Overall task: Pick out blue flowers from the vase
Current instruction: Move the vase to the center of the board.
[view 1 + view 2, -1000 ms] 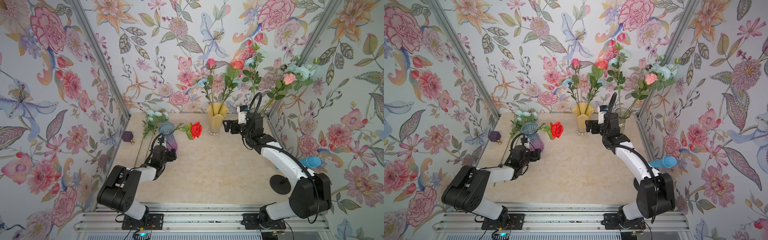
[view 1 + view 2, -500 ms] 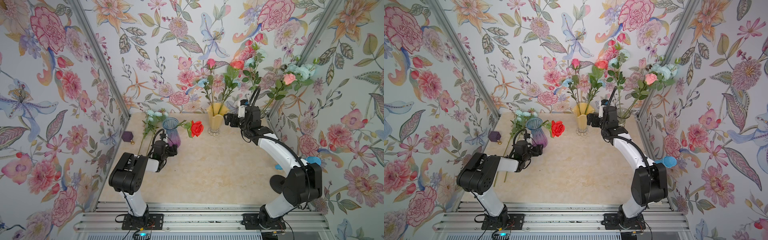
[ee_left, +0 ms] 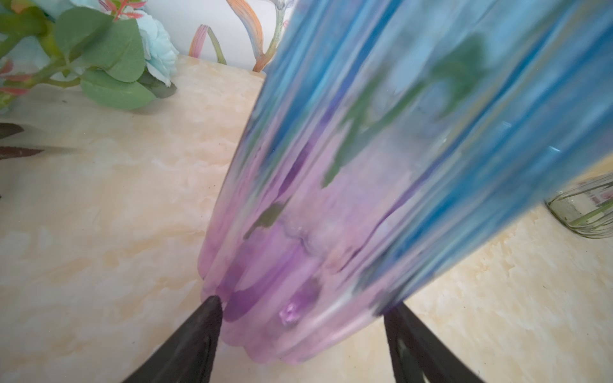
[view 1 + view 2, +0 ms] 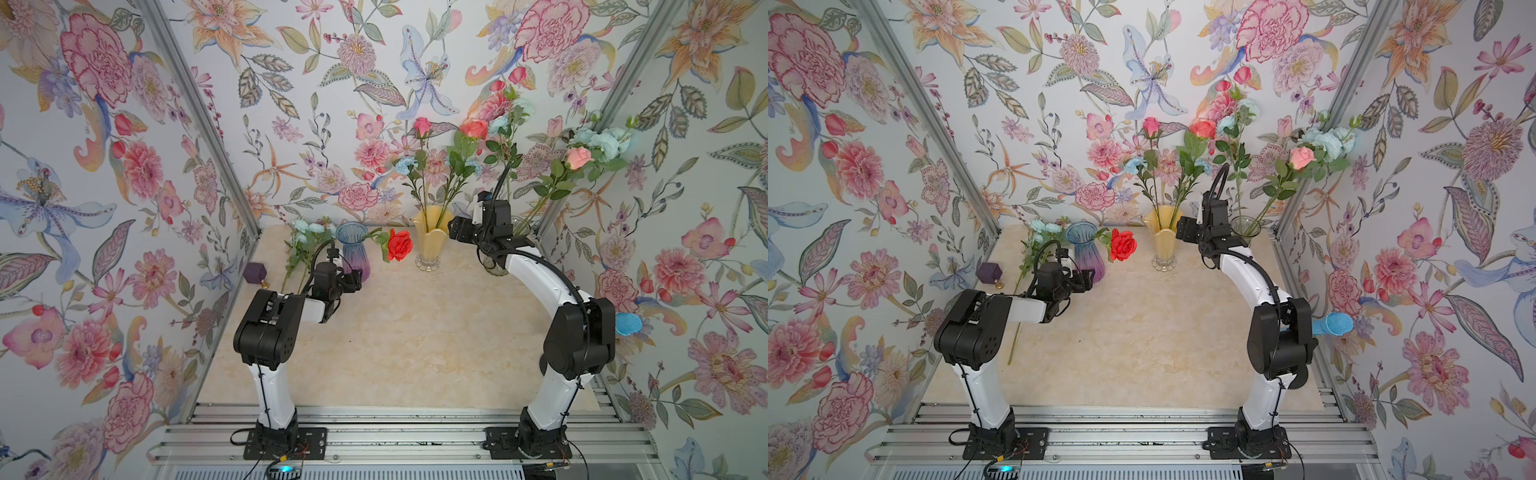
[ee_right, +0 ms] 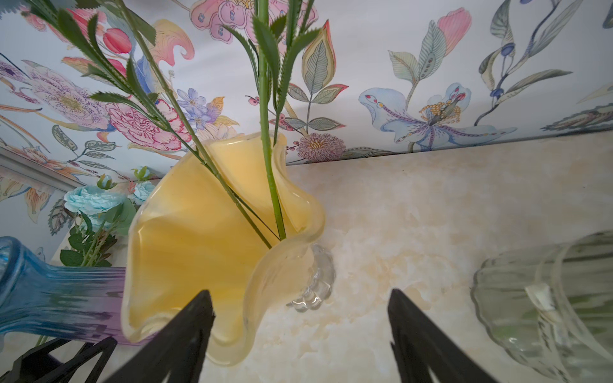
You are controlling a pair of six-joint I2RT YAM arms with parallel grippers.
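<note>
Right claw (image 5: 300, 291) stands wide, empty, just right of yellow vase (image 5: 199, 232); I should pinch one blue flower (image 4: 405, 165) stem low, then lift vertically.

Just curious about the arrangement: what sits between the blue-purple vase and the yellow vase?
A red rose, leaning out of the blue-purple vase toward the yellow vase; both top views show it.

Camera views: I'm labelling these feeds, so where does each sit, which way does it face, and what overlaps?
Top views: stereo pair high above the front rail, looking down toward the back wall; left arm and right arm show whole.
Left wrist: on the left arm, facing the blue-purple vase; left gripper grips its base.
Right wrist: on the right arm, facing the yellow vase; right gripper open beside it.
Shared: both wrist views catch the blue-purple vase.
</note>
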